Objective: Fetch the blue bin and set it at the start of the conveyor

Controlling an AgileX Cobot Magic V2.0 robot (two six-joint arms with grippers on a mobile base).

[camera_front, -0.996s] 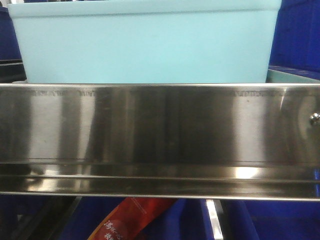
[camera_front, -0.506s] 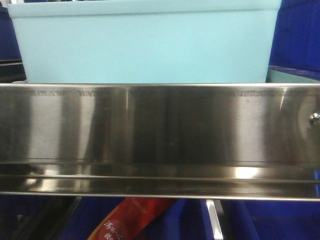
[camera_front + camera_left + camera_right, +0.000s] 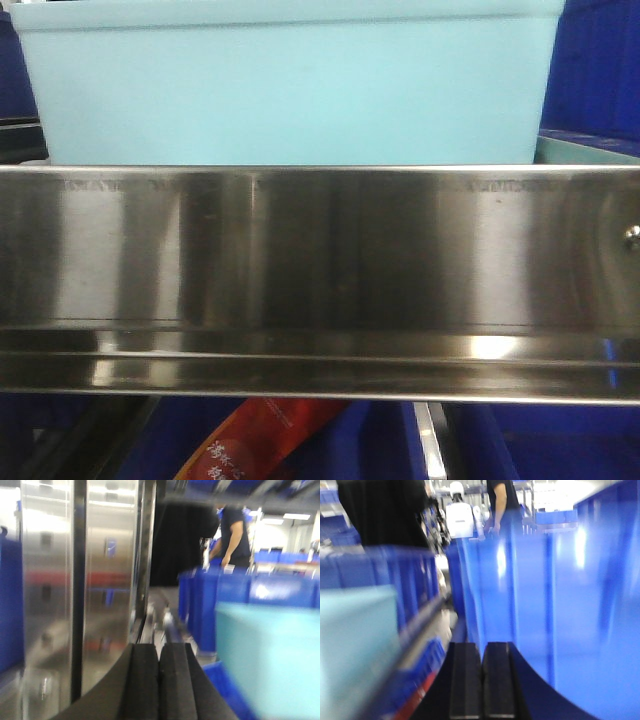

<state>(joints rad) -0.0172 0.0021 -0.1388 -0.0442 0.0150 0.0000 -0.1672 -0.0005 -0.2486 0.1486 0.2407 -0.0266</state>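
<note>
Turquoise and plain-walled, the blue bin (image 3: pixel 290 95) sits on the shelf directly behind the steel rail (image 3: pixel 320 270), which runs across just below the bin's lower edge in the front view. Over the last second almost nothing has moved. The bin's left edge has crept a touch nearer the frame side, and the bright streaks mirrored in the rail under the bin have shifted slightly. I read that as a small drift of the robot or its arms, not a move of the bin itself. The red packet (image 3: pixel 250 445) below the bin looks the same.

The left hand (image 3: pixel 160 652) is to the left of the bin, its pads pressed flat together with nothing between them. The right hand (image 3: pixel 482 650) is to the right of the bin, likewise pressed together and empty, with dark blue bins (image 3: pixel 580 605) on its side away from the bin. Both wrist views are blurred.

I judge that the fetch has not really begun: neither hand touches the bin, and each must first reach a wall or the rim before any lift. The conveyor start is in no view.
</note>
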